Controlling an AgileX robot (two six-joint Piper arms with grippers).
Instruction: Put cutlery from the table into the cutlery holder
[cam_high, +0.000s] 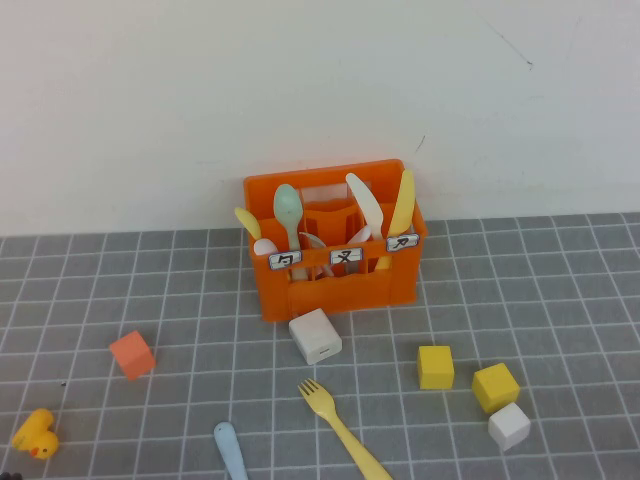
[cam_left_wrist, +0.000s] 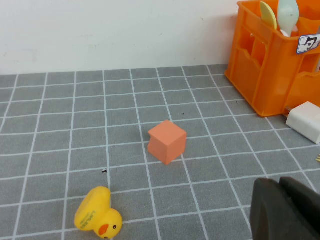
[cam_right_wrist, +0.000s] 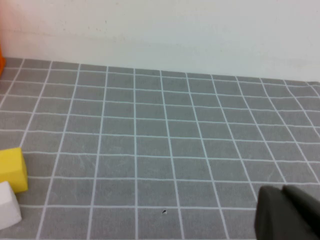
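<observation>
At the back of the table (cam_high: 560, 290), against the white wall, the orange holder (cam_high: 335, 285) is set upright, its central handle raised between the compartments. Three small white labels (cam_high: 345, 258) are fixed along its front rim, each printed with a black mark; the marks read as the Chinese words for spoon, fork and knife. Inside the holder a mint spoon (cam_high: 288, 208), a white knife (cam_high: 364, 205) and two pale yellow pieces are stood, handles down.

Near the front edge of the table the yellow fork (cam_high: 343, 430) is laid flat, four tines pointed toward the holder, its handle run diagonally toward the robot's right. Just to its left the light blue utensil (cam_high: 229, 447) is laid, rounded end up-table, partly cut off by the frame edge. Both are well apart from the holder.

A white block (cam_high: 315, 336) is placed just in front of the holder. An orange cube (cam_high: 132, 354) and a yellow duck (cam_high: 36, 433) are seen on the left (the duck bears small print, too fine to read); two yellow cubes (cam_high: 435, 367) and a small white cube (cam_high: 509, 425) on the right.

The left gripper (cam_left_wrist: 286, 210) is held low above the table near the duck, fingers pressed together, nothing between them. The right gripper (cam_right_wrist: 289, 214) is held over bare tiles on the right side, fingers likewise pressed together
</observation>
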